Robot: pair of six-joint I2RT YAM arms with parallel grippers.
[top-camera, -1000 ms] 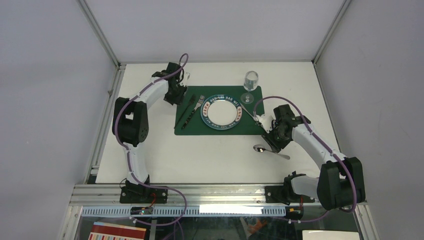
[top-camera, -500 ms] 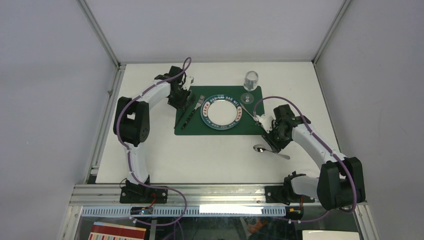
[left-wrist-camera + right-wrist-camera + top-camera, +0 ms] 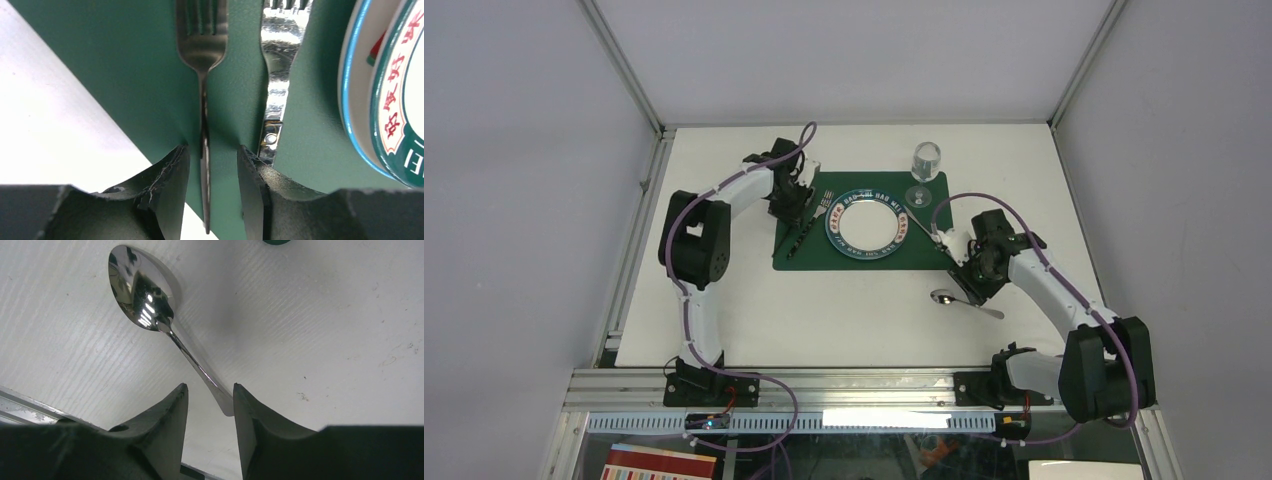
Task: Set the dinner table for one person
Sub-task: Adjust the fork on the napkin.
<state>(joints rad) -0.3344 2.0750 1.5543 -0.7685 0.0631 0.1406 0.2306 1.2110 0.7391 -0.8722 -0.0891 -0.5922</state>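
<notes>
On the white dinner table [image 3: 844, 320] lies a green placemat [image 3: 809, 258] with a blue-rimmed plate [image 3: 867, 222] on it. Left of the plate lie a dark fork [image 3: 802, 230] and a silver fork [image 3: 824, 205]. My left gripper [image 3: 801, 195] hovers over them, open. In the left wrist view the dark fork's [image 3: 201, 45] handle runs between the fingers [image 3: 172, 175], with a gap on each side. My right gripper [image 3: 972, 278] is open above a spoon [image 3: 964, 303] on the bare table. In the right wrist view the spoon's [image 3: 142, 292] handle end sits close to the right finger [image 3: 247, 410].
A wine glass [image 3: 925, 168] stands on the mat's far right corner. A thin knife [image 3: 924, 230] lies just right of the plate. The silver fork [image 3: 276, 75] and the plate's rim [image 3: 357, 100] lie right of my left fingers. Aluminium framing [image 3: 639, 240] borders the table.
My left gripper has moved down and slightly right, over the forks. The right arm and spoon have not moved.
</notes>
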